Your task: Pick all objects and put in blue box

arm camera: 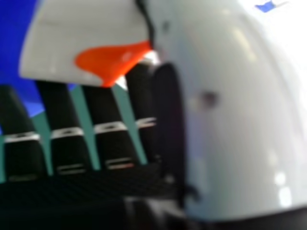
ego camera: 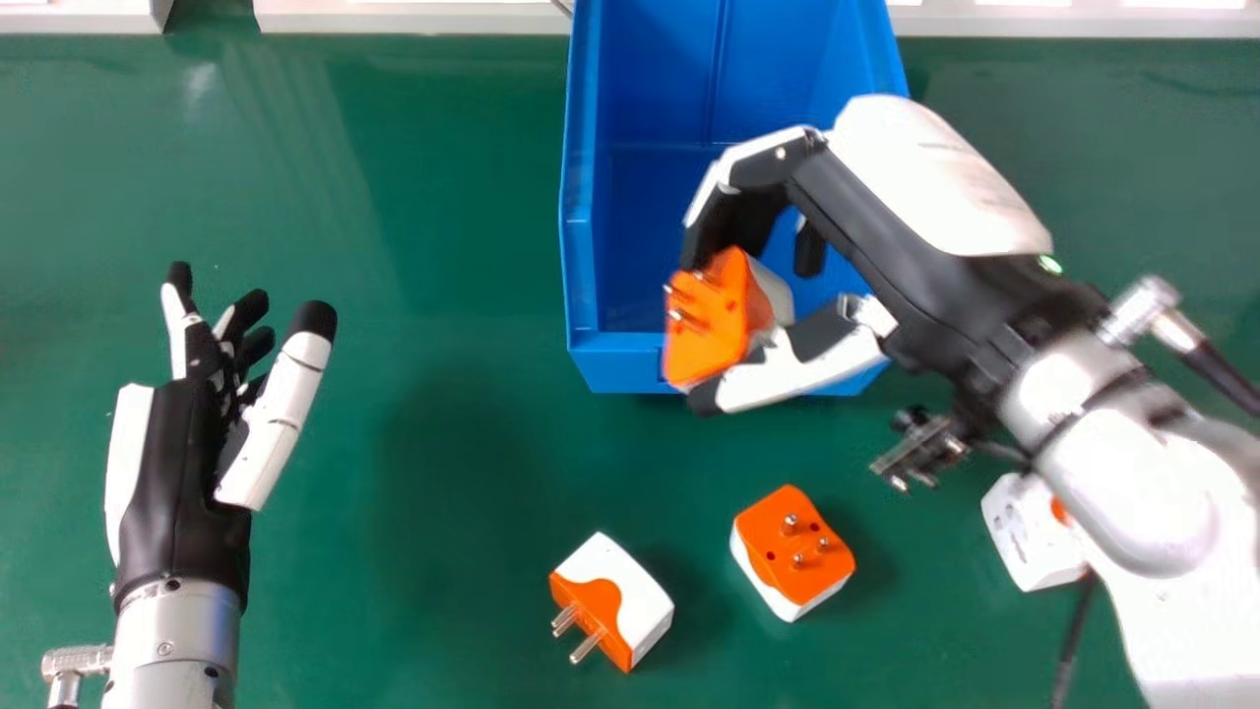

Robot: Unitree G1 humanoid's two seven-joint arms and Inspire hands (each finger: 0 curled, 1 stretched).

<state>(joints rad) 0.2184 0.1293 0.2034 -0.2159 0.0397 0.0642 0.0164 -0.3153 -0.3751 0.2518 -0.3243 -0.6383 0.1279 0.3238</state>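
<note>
In the head view my right hand point(ego camera: 856, 212) is over the near part of the blue box point(ego camera: 581, 226), its fingers and thumb closed round an orange and white plug adapter point(ego camera: 711, 320) with its pins facing left. The right hand view has the white and orange adapter point(arm camera: 86, 43) held against the right hand's fingers point(arm camera: 103, 112). Two more adapters lie on the table below the box: one tipped with pins toward the lower left point(ego camera: 630, 601), one with pins up point(ego camera: 793, 551). A white adapter point(ego camera: 1029, 532) sits beside my right forearm. My left hand point(ego camera: 187, 443) is at the left, open.
The green table point(ego camera: 423, 492) lies beneath everything. Pale panels point(ego camera: 413, 18) run along its far edge. The box's near wall faces the adapters, and a dark cable point(ego camera: 1073, 640) hangs beside the right forearm.
</note>
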